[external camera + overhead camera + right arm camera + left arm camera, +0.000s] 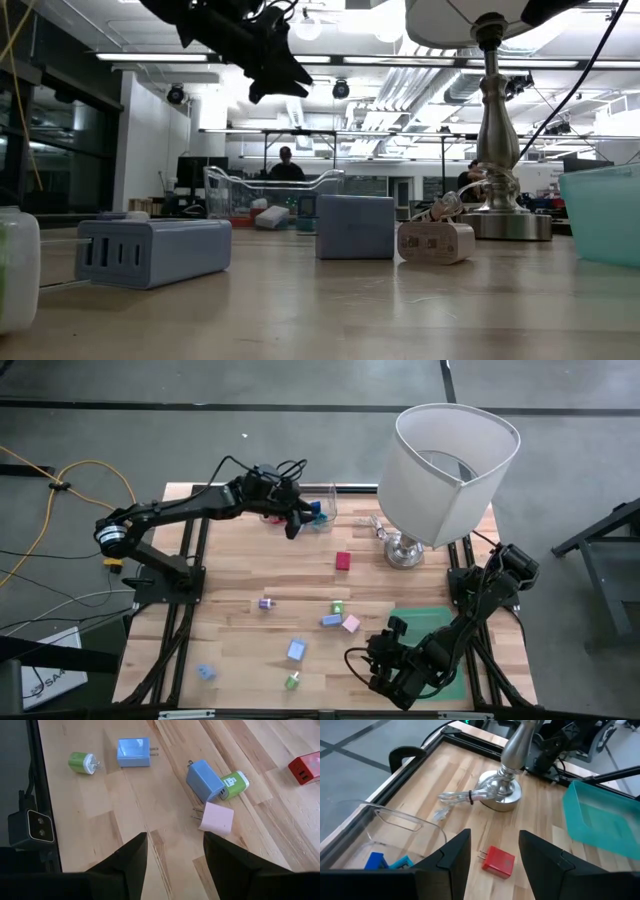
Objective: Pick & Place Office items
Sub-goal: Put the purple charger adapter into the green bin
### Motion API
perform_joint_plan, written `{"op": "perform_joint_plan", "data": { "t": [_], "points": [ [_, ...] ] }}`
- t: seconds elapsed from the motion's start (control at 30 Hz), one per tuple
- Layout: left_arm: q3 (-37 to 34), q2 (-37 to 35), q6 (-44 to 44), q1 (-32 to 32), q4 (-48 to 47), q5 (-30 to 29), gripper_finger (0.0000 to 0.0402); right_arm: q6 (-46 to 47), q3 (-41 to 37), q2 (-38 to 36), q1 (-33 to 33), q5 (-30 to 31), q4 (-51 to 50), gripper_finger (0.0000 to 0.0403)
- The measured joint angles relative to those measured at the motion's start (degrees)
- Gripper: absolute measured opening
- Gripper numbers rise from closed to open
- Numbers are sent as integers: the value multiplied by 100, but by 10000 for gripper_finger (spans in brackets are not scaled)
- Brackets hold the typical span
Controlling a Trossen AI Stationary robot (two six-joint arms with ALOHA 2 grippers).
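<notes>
Office items, small plug-in chargers by the look of them, lie scattered across the middle of the wooden worktop: a red charger sits alone toward the lamp, a purple piece to its left and nearer the front, then a tight cluster of a green one, a blue one and a pink one, the blue and green touching. Closer to the front edge there's a blue block, a green plug and a pale blue piece near the left rail. At the back edge, a clear bin already holds blue pieces. The left tool hangs above the worktop just beside that bin, fingers parted and empty, the red charger showing in the gap between them in its wrist view. The right tool hovers well above the worktop at the front right, beside the teal tray, jaws apart and holding nothing, with the pink charger just ahead of it. Open wood lies between the cluster and the red charger; the lamp's base and coiled cord crowd the back right.
</notes>
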Motion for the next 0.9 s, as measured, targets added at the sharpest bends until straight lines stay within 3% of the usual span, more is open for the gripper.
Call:
{"op": "perform_joint_plan", "data": {
  "t": [0.3,0.43,0.67,0.9],
  "points": [
    [0,0,-14,-15,2,-17,161,0,0,-1,0,0,39,181],
    [0,0,-448,-15,2,8,161,12,0,-1,0,-38,71,181],
    [0,-108,-520,86,-71,870,161,22,0,-1,0,-48,74,181],
    [0,-566,-304,-21,-624,723,161,54,0,-1,0,59,103,181]
  ]
}}
